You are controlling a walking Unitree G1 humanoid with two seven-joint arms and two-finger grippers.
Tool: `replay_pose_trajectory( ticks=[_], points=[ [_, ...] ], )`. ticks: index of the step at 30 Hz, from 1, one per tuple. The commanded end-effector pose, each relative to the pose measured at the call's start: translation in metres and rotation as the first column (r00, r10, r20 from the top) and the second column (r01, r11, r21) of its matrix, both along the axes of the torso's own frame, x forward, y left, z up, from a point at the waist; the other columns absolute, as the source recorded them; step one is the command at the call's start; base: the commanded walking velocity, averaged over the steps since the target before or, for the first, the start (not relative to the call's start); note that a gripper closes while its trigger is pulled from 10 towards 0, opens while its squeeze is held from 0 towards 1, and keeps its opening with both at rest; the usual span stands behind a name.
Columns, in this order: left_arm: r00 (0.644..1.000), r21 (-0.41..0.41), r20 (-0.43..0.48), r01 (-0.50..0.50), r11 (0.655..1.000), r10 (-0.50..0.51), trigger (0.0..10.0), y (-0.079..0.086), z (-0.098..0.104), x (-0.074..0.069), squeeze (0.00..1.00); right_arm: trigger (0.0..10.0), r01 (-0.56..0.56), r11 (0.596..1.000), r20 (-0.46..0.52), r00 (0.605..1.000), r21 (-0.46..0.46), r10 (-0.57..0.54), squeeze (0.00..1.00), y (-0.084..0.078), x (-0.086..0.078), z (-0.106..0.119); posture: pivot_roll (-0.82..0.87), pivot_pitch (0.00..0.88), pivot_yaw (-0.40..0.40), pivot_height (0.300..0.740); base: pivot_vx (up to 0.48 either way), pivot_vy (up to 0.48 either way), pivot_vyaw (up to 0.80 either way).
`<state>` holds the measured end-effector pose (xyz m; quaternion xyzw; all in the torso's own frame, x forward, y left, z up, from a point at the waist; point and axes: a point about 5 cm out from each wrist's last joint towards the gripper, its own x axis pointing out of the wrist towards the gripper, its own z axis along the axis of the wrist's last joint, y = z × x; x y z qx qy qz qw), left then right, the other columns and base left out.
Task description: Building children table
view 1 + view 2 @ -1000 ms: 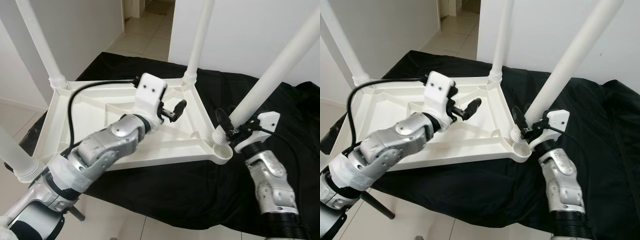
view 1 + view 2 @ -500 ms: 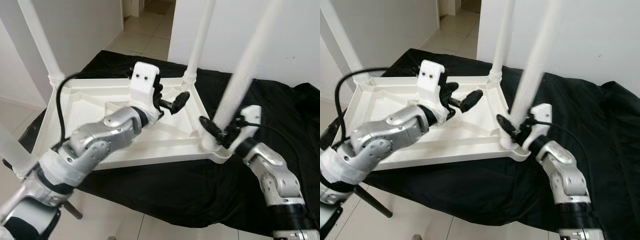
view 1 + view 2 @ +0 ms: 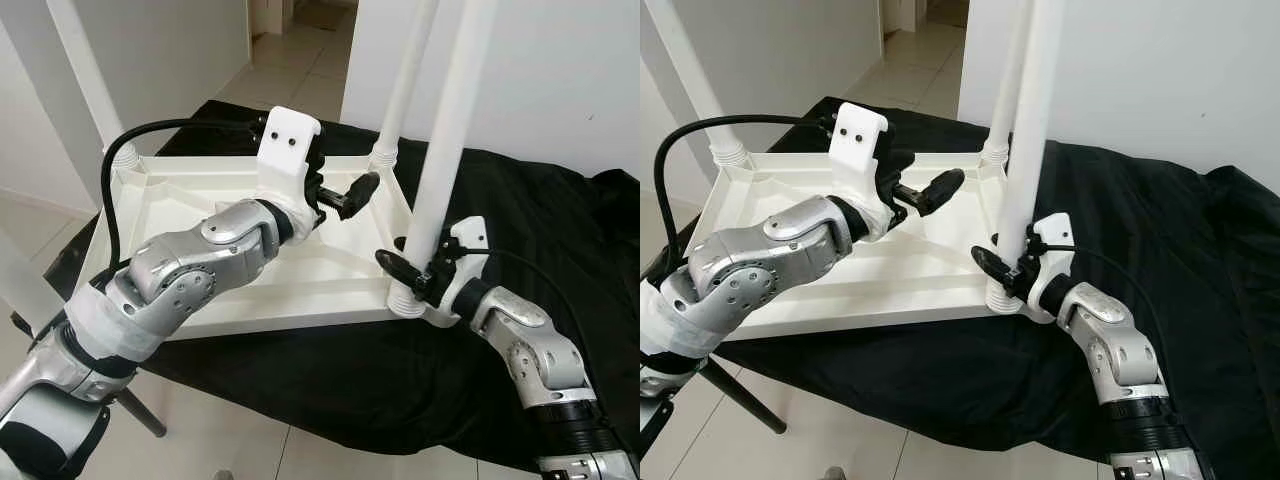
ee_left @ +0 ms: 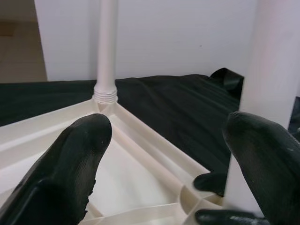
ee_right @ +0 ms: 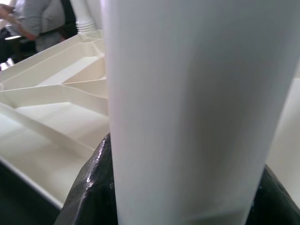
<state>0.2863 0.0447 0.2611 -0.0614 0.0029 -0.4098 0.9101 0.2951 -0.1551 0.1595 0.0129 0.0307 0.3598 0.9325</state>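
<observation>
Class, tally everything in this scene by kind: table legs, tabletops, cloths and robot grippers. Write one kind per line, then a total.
White plastic table legs: 4
Upturned white plastic tabletop: 1
Black cloth: 1
Robot grippers, left gripper and right gripper: 2
Total: 8

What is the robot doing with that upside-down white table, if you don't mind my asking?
It is assembling a small plastic table. The white tabletop lies upside down on a black cloth with its legs pointing up. The right gripper is clamped around the base of the near right leg, which is out of its corner socket, just to the left of it. The left gripper hovers open above the underside of the tabletop, holding nothing. The far legs stand in their corner sockets.
</observation>
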Motion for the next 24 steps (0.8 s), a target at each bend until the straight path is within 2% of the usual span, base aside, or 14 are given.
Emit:
replay_pose_trajectory(
  ticks=[1,2,3,4,6,7,11,12,13,16,20,23,24],
  points=[
    [0.448,0.002,0.165,0.891,0.454,-0.879,10.0,-0.011,0.02,-0.055,0.0,10.0,-0.061,0.998,0.006,0.998,-0.007,0.061,0.0,0.007,-0.001,0.005,-0.06,0.0,-0.046,0.74,0.0,0.0,0.0],
    [0.448,0.002,0.165,0.891,0.454,-0.879,10.0,-0.011,0.02,-0.055,0.0,10.0,-0.061,0.998,0.006,0.998,-0.007,0.061,0.0,0.007,-0.001,0.005,-0.06,0.0,-0.046,0.74,0.0,0.0,0.0],
    [0.423,-0.013,0.177,0.904,0.428,-0.889,10.0,-0.009,0.024,-0.057,0.0,10.0,-0.077,0.997,0.004,0.997,-0.013,0.077,0.0,0.009,-0.001,0.005,-0.06,0.0,-0.044,0.74,0.0,0.0,0.0],
    [0.423,-0.013,0.177,0.904,0.428,-0.889,10.0,-0.009,0.024,-0.057,0.0,10.0,-0.077,0.997,0.004,0.997,-0.013,0.077,0.0,0.009,-0.001,0.005,-0.06,0.0,-0.044,0.74,0.0,0.0,0.0],
    [0.386,-0.035,0.182,0.922,0.386,-0.904,10.0,-0.008,0.029,-0.058,0.0,10.0,-0.093,0.995,0.004,0.996,-0.042,0.093,0.0,0.013,0.002,0.003,-0.06,0.0,-0.04,0.74,0.0,0.0,0.0],
    [0.378,-0.042,0.178,0.925,0.377,-0.908,10.0,-0.008,0.029,-0.058,0.0,10.0,-0.096,0.994,0.005,0.995,-0.056,0.096,0.0,0.014,0.002,0.002,-0.06,0.0,-0.04,0.74,0.0,0.0,0.0],
    [0.375,-0.045,0.175,0.927,0.373,-0.91,10.0,-0.008,0.029,-0.058,0.0,10.0,-0.097,0.993,0.004,0.995,-0.064,0.098,0.0,0.015,0.003,0.002,-0.06,0.0,-0.04,0.74,0.0,0.0,0.0],
    [0.351,-0.056,0.177,0.936,0.347,-0.919,10.0,-0.008,0.03,-0.06,0.0,10.0,-0.105,0.993,-0.001,0.994,-0.056,0.105,0.0,0.018,0.003,0.001,-0.06,0.0,-0.036,0.74,0.0,0.0,0.0],
    [0.351,-0.056,0.177,0.936,0.347,-0.919,10.0,-0.008,0.03,-0.06,0.0,10.0,-0.105,0.993,-0.001,0.994,-0.056,0.105,0.0,0.018,0.003,0.001,-0.06,0.0,-0.036,0.74,0.0,0.0,0.0],
    [0.322,-0.074,0.184,0.947,0.313,-0.929,10.0,-0.008,0.034,-0.063,0.0,10.0,-0.121,0.991,-0.007,0.993,-0.052,0.12,0.0,0.019,0.003,0.0,-0.06,0.0,-0.031,0.74,0.0,0.0,0.0],
    [0.309,-0.084,0.187,0.951,0.298,-0.933,10.0,-0.008,0.036,-0.064,0.0,10.0,-0.135,0.989,-0.009,0.991,-0.058,0.135,0.0,0.02,0.002,-0.001,-0.06,0.0,-0.029,0.74,0.0,0.0,0.0],
    [0.279,-0.114,0.21,0.959,0.26,-0.937,10.0,-0.007,0.043,-0.066,0.0,10.0,-0.161,0.985,-0.016,0.987,-0.054,0.16,0.0,0.022,0.0,-0.002,-0.06,0.0,-0.024,0.74,0.0,0.0,0.0],
    [0.279,-0.114,0.21,0.959,0.26,-0.937,10.0,-0.007,0.043,-0.066,0.0,10.0,-0.161,0.985,-0.016,0.987,-0.054,0.16,0.0,0.022,0.0,-0.002,-0.06,0.0,-0.024,0.74,0.0,0.0,0.0]
  ],
)
